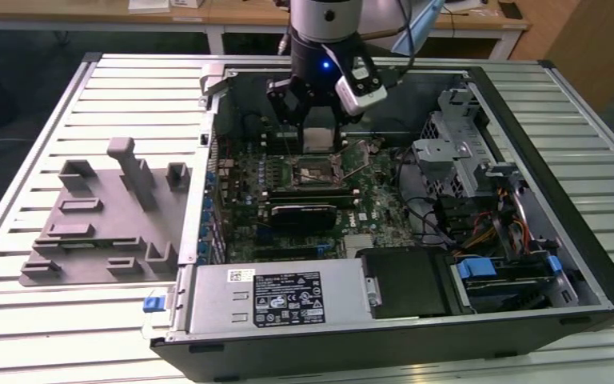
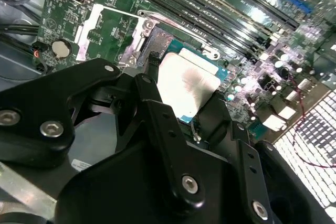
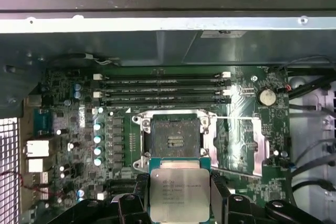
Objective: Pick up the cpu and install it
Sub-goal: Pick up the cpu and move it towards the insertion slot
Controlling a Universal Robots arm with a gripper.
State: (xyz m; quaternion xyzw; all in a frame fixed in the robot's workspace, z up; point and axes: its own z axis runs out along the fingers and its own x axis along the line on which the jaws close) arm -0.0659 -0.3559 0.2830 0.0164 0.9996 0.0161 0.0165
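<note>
Silver-grey cpu (image 1: 319, 138) sits clamped in the pincer (image 1: 319, 144). Exterior view: the arm reaches down into the open computer case (image 1: 392, 356), which lies on the slatted metal bench (image 1: 105, 104). The chip hangs above the motherboard (image 1: 249, 172), near the socket (image 1: 312, 173) but not in it. Grey fixture tray (image 1: 93, 228) is on the bench at the exterior view's left, apart from the pincer.

Second wrist view: black fingers (image 2: 152, 72) are wide apart on opposite edges of the cpu (image 2: 186, 85), metal top facing the camera. Pincer (image 2: 181, 90) is set to about chip width. Behind the chip, the socket's metal load plate (image 2: 86, 24) is swung open. Coin cell (image 2: 62, 49) is beside it. Memory slots (image 2: 210, 9) run along the other side.

First wrist view: cpu (image 3: 178, 195) is gripped flat between the two fingers (image 3: 140, 190), one on each side, with the pincer (image 3: 178, 188) tight on it. Socket (image 3: 173, 137) is bare, with its contact field exposed and the load plate (image 3: 258, 140) folded out to one side. The chip is just beside the socket's edge, on the side away from the memory slots (image 3: 163, 90). It is held clear and not seated. Coin cell (image 3: 266, 96) is near the end of the slots.
</note>
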